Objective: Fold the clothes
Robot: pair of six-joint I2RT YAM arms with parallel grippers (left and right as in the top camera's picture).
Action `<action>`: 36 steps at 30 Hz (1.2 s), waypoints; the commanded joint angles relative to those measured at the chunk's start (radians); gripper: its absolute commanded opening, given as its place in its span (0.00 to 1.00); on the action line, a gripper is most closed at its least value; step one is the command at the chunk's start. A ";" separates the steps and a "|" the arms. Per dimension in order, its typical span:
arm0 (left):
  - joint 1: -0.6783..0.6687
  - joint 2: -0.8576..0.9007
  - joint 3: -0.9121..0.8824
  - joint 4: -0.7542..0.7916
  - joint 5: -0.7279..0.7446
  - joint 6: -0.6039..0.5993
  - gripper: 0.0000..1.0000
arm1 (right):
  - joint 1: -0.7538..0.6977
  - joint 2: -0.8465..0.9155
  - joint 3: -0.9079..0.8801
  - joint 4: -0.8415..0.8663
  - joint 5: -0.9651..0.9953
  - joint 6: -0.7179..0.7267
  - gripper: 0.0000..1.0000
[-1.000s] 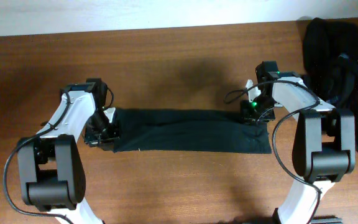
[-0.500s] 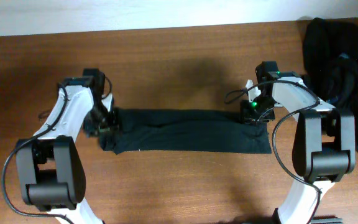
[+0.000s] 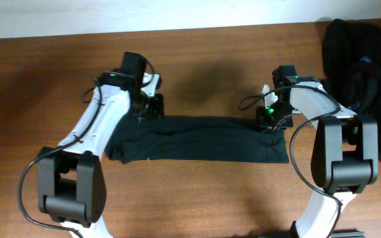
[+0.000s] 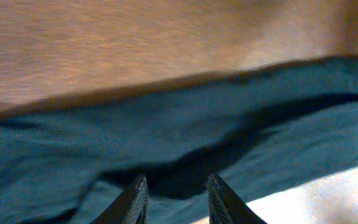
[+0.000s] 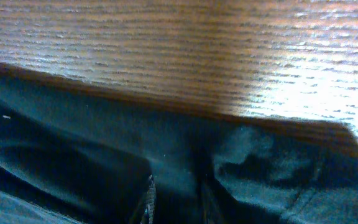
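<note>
One of the clothes, a black garment (image 3: 204, 139), lies folded into a long narrow strip across the table's middle. My left gripper (image 3: 151, 109) hovers at the strip's far edge, left of centre. In the left wrist view its fingers (image 4: 178, 186) stand apart over the dark cloth (image 4: 73, 143), with nothing between them. My right gripper (image 3: 270, 120) sits on the strip's far right corner. In the right wrist view a ridge of the cloth (image 5: 73, 137) lies between its fingers (image 5: 176, 190), which are shut on it.
A heap of more black clothes (image 3: 356, 59) lies at the table's right edge, behind the right arm. The wooden table (image 3: 197, 198) runs to a pale wall along the back.
My left gripper let go of the strip's left end and swung right and back to the strip's far edge. The right gripper has stayed in place.
</note>
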 commanded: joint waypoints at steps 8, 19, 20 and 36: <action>-0.067 -0.017 -0.076 0.068 -0.060 0.002 0.32 | 0.003 0.002 -0.023 -0.010 0.021 -0.006 0.30; -0.108 -0.017 -0.218 0.223 -0.045 -0.028 0.31 | 0.003 0.002 -0.023 -0.011 0.021 -0.006 0.30; -0.115 -0.017 -0.218 0.218 -0.044 -0.028 0.31 | 0.003 0.002 -0.023 -0.010 0.021 -0.006 0.30; -0.179 -0.017 -0.220 0.053 -0.045 -0.028 0.30 | 0.003 0.002 -0.023 -0.012 0.021 -0.006 0.31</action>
